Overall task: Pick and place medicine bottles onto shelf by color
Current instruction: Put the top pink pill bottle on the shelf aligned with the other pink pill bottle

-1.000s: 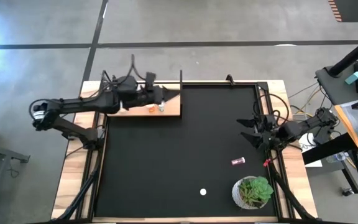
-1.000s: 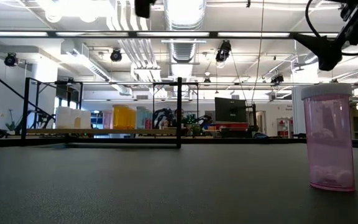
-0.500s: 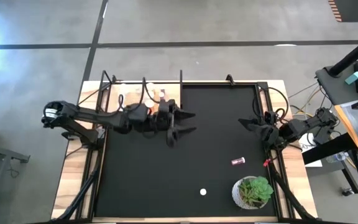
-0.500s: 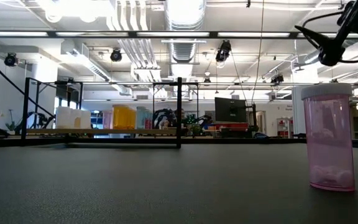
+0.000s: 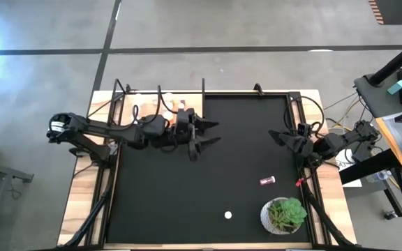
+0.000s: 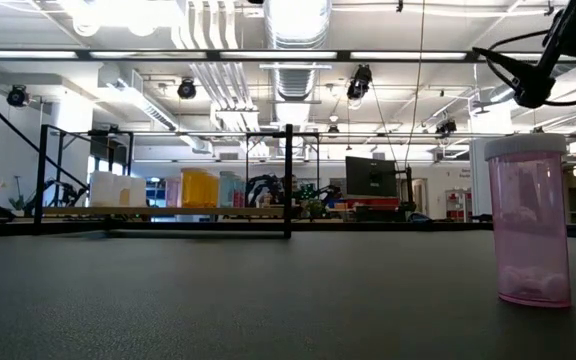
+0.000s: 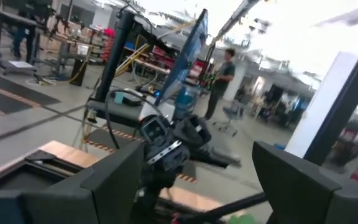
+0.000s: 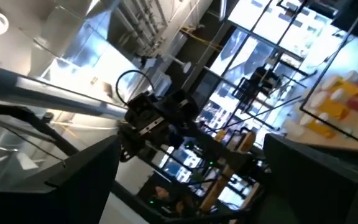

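Two hands apart, empty | left hand [image 5: 211, 134] just beside shelf [image 5: 139, 111] | pink bottle [image 5: 267, 180] near right hand [image 5: 279, 139]

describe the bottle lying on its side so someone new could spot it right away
From above, find the green plant in its white pot at the black mat's near right corner. Just behind it, toward the right arm, lies a small pink bottle with a white cap. It is the only one on its side; the other loose bottle stands upright, showing only a white cap.
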